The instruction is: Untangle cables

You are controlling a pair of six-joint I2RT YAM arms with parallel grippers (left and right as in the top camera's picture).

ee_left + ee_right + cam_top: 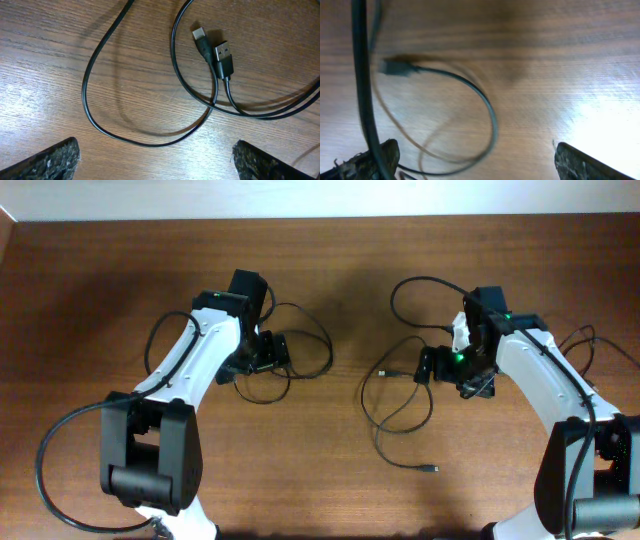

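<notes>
Thin glossy cables [84, 97] loop on grained wood [40, 75]; left gripper [154, 146], right gripper [475, 146] (both spread apart).

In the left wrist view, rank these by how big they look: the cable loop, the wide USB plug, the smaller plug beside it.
1. cable loop, by far.
2. wide USB plug.
3. smaller plug, narrower and a little shorter.

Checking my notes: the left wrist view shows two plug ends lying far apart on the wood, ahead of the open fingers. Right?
No. In the left wrist view the USB-A plug and the smaller plug lie side by side on the wood, ahead of the open fingers.
</notes>
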